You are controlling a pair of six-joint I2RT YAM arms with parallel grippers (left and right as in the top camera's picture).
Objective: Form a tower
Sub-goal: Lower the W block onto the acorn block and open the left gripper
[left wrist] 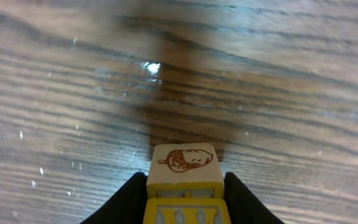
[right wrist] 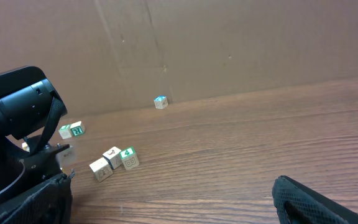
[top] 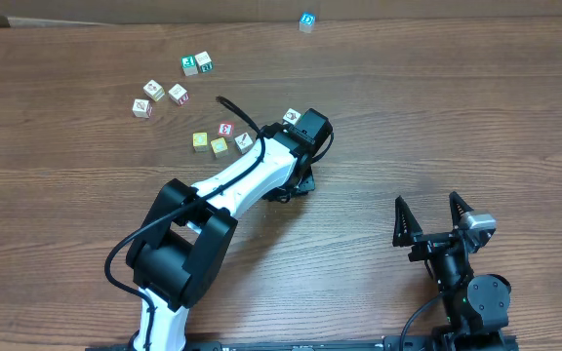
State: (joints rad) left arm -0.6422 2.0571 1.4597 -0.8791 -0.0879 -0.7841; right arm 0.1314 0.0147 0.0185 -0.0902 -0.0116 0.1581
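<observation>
1. Brown wood-grain table (top: 476, 107): beneath everything listed
2. Blue-printed white wooden cube (top: 306, 21): far edge, alone, well apart from the rest
3. Two green-printed white wooden cubes (top: 190, 66): side by side, far left
4. Three white wooden cubes with reddish prints (top: 154, 90): loose group just before that pair, slightly left
5. Four small yellow, red-printed and white wooden cubes (top: 220, 146): cluster just behind the white left arm (top: 252, 171)
6. Acorn-printed wooden cube (left wrist: 184, 160): between the fingers of the left gripper (left wrist: 184, 178)
7. Black right gripper (top: 425, 198): near right, well apart from all cubes

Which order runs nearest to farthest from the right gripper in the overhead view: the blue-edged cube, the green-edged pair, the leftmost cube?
Measured from the right gripper:
1. blue-edged cube, at the table's far edge.
2. green-edged pair, farther left.
3. leftmost cube, far left.
</observation>
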